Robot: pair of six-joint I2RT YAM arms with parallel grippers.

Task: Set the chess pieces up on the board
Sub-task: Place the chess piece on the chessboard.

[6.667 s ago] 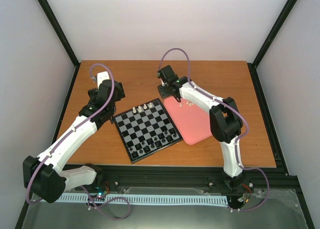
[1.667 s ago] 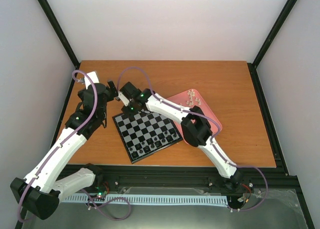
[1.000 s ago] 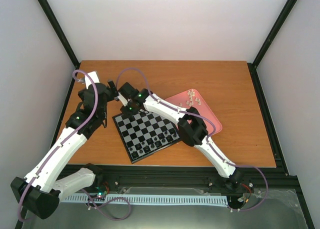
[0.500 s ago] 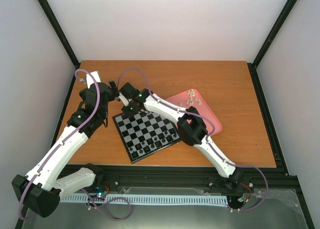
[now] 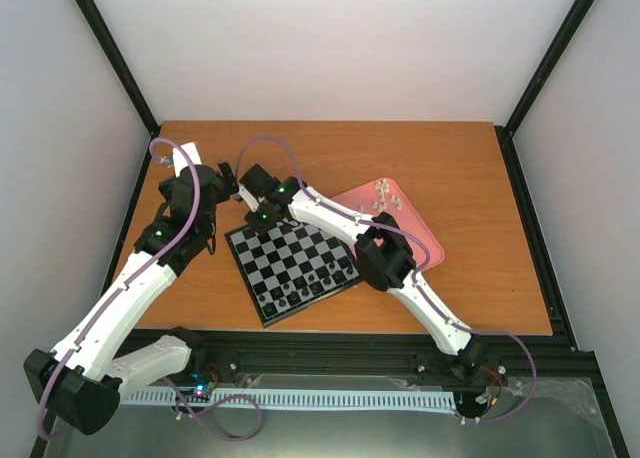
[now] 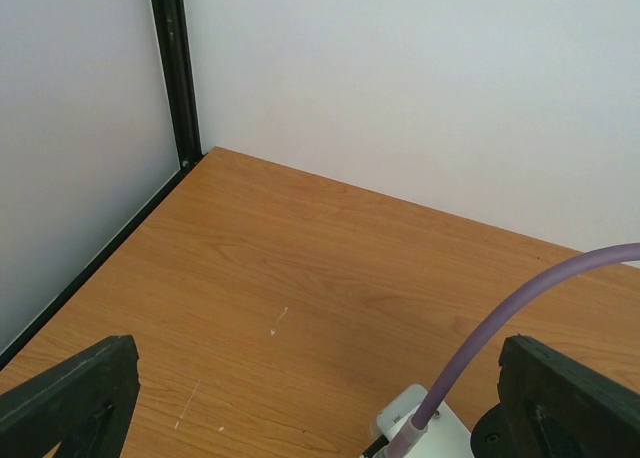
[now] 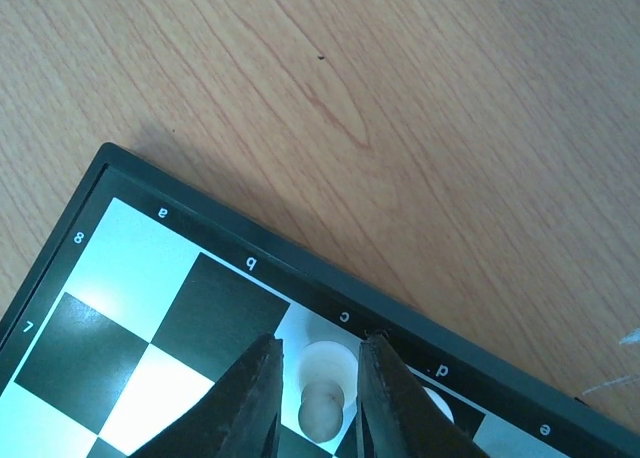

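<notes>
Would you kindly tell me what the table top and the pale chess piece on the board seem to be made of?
Table top: wood or wood-look laminate, matt, visible grain. Chess piece: cream plastic or wood, smooth, dull; unclear which.

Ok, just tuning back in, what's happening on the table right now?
The right gripper is reaching across to near the far left corner of the board, its fingers straddling a white piece that stands on the edge square marked c; the jaws sit slightly off it. The left gripper hovers open over the table beyond the board, holding nothing. More white pieces wait on the pink tray, and dark pieces stand along the board's near edge.
</notes>
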